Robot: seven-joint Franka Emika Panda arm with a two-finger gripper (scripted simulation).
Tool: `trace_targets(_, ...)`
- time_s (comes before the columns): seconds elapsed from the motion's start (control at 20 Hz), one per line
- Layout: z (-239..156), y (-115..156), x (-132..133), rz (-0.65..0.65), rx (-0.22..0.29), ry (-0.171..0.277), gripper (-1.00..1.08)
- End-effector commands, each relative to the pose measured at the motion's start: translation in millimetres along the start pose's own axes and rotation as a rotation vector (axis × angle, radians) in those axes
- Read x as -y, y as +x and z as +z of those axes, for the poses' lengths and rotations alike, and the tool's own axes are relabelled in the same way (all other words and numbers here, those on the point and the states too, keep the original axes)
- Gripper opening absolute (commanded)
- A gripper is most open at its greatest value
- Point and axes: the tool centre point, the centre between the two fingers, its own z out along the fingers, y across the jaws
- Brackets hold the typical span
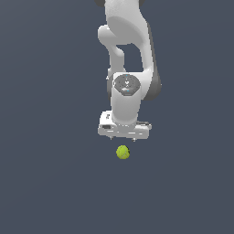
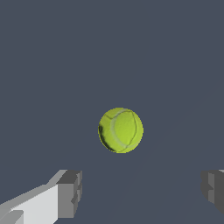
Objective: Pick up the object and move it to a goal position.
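Evidently poised for the grab: jaws spread wide, nothing held, hovering over ball (image 1: 122, 152) lying on bare counter (image 1: 41, 183) well away from every edge, centred so fingers (image 2: 69, 194) can straddle it.

Honestly not much besides the floor (image 1: 45, 183): one flat, plain slate-blue surface that fills the exterior view from 12 o'clock all the way round. The wrist view shows the same matte blue-grey, with a faint darker shadow patch toward 5 o'clock of centre.
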Motion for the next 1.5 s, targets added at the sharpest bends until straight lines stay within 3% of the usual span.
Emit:
trace_targets(0.0, 13.8, 7.2, 2.4, 0.038, 0.005, 0.000, 1.00)
trace_targets(0.5, 43.5, 20.5, 7.2, 0.117, 0.015, -0.001, 1.00)
trace_targets(0.85, 50.0, 19.9, 7.1, 0.116, 0.016, -0.001, 1.00)
trace_targets(1.45, 95.0, 19.5, 7.2, 0.119, 0.016, -0.001, 1.00)
